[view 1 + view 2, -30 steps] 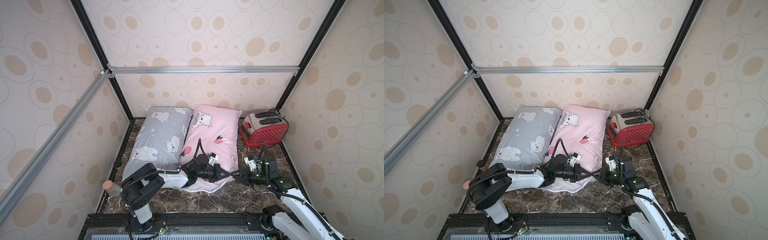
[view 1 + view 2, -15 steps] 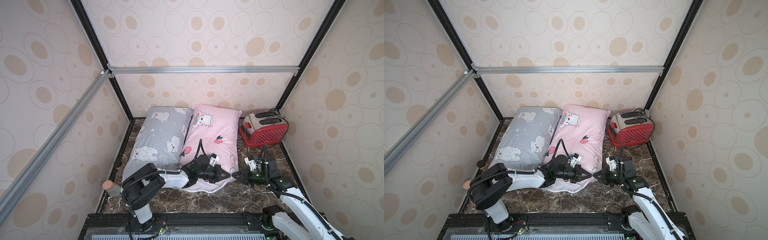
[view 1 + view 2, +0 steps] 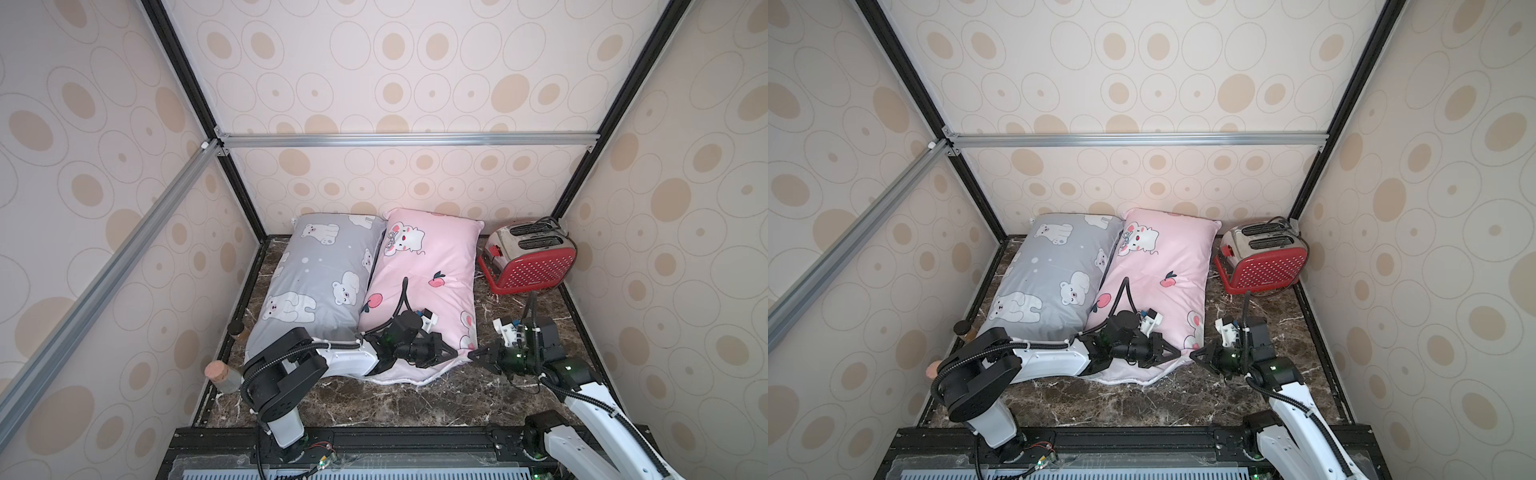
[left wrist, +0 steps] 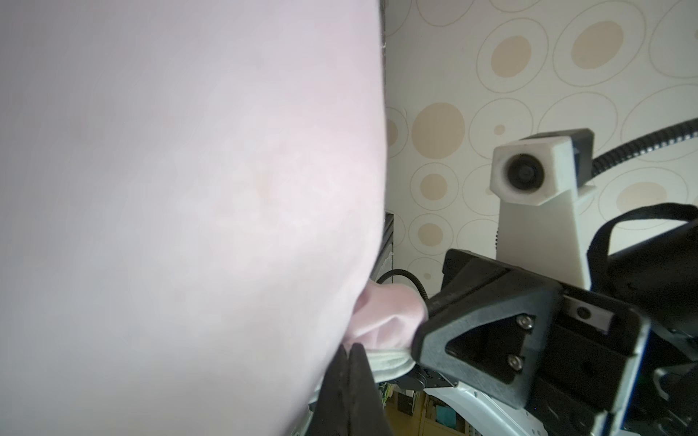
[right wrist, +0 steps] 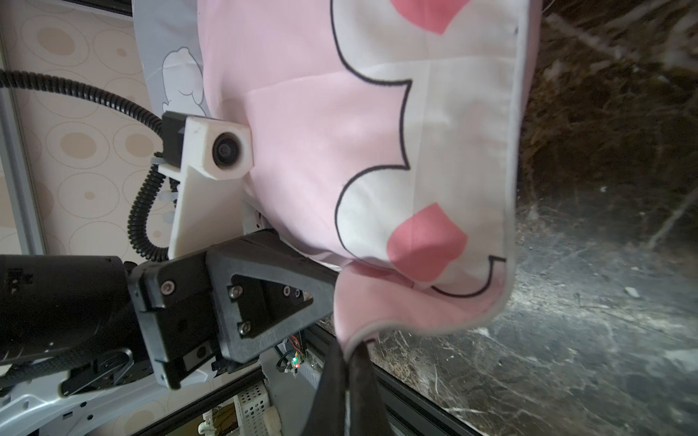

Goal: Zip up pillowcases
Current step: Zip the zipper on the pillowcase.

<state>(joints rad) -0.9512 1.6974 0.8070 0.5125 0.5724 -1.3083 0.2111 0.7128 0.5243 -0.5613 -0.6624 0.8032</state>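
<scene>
left claw (image 3: 453,354): clamped on pink pillowcase (image 3: 432,257), its near right corner
right claw (image 3: 473,356): clamped on that corner's hem
grey pillowcase (image 3: 320,266): touching the pink one, along desk (image 3: 374,399) left edge

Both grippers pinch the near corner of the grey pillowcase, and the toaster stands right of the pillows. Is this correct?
Not grey: the left gripper and right gripper pinch the near corner of the pink pillowcase, as both top views show. The toaster stands as said.
</scene>
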